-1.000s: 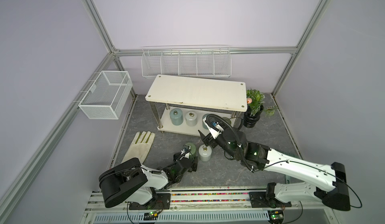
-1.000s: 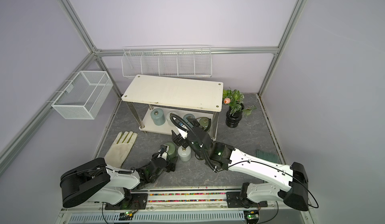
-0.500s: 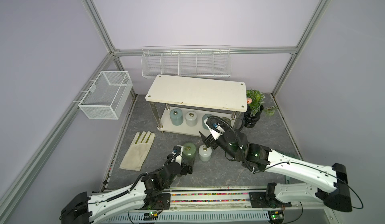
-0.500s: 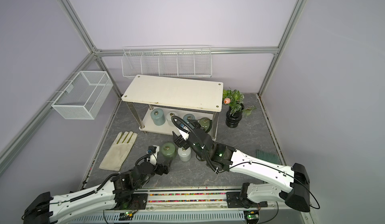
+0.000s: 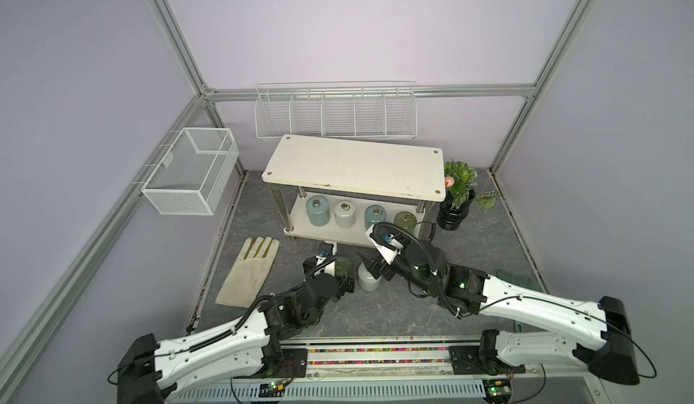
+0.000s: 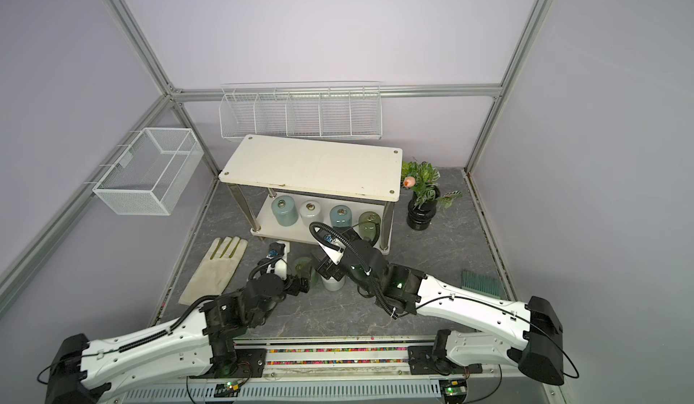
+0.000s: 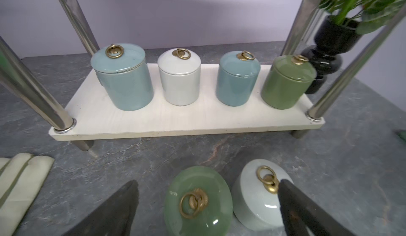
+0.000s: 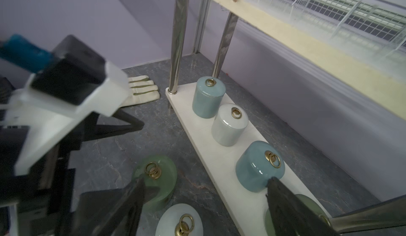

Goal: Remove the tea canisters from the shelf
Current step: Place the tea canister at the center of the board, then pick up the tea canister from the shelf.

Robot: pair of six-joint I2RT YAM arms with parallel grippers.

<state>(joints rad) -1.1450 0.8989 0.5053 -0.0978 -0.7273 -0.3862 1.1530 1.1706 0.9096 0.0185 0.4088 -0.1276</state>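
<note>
Four glossy ceramic tea canisters [image 7: 179,79] — two blue-grey, one white, one green — line the lower board of the cream two-tier shelf [image 7: 153,123]. A green canister [image 7: 197,204] and a white canister [image 7: 257,204] stand on the floor [image 7: 153,158] before it, under the left gripper [image 7: 207,183] and right gripper [image 8: 206,180], both wide open and empty.

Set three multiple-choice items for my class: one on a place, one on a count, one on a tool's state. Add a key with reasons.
1. Where do the loose green canister and the loose white canister stand?
A. on the floor before the shelf
B. on the top board
C. in a wire basket

2. How many tea canisters stand on the lower board?
A. two
B. four
C. six

3. The left tool is:
A. shut on the glove
B. shut on a lid ring
C. open

Key: A, both rest on grey floor; B, a row of four shows there; C, its fingers stand wide apart, gripping nothing.
</note>
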